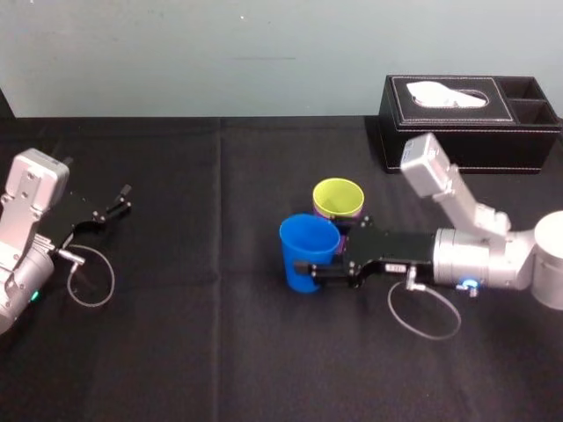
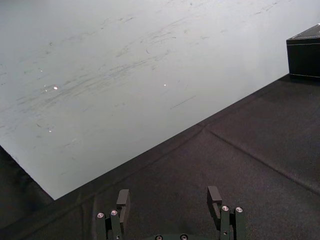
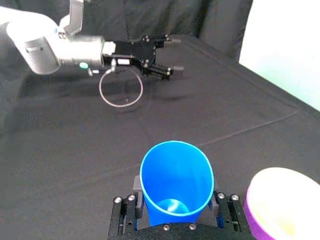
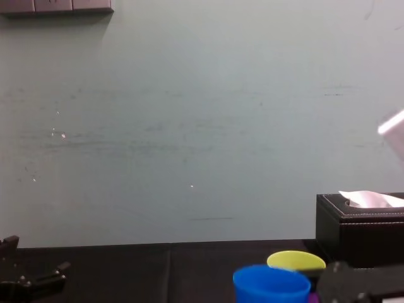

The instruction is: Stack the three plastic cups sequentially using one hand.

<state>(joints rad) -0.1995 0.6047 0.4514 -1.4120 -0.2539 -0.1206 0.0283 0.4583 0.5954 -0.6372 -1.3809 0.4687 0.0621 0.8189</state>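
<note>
1. I see the right tool point(image 1: 310, 269) reaching in from the right to near the middle of the black surface point(image 1: 193, 352). It is clenched on the blue cup point(image 1: 308, 251), with one finger point(image 3: 131, 210) against each side of the cup's wall, low on the body.
2. The blue cup is upright with its mouth up. The right wrist view looks down into it and shows a bare blue bottom. I cannot tell whether its base touches the surface.
3. The yellow-green cup point(image 1: 339, 195) sits nested inside the purple cup point(image 1: 326, 220). A band of purple shows below the yellow-green rim.
4. The nested pair stands upright just behind the blue cup and slightly to its right. The two are very close, but I cannot tell whether they touch.
5. The black tissue box point(image 1: 466, 132) sits at the far right rear, well apart from the cups. A white tissue shows at its top opening.
6. The left tool point(image 1: 114, 204) is parked at the left side of the surface. Its fingers point(image 2: 122, 204) are spread apart and grasp nothing.
</note>
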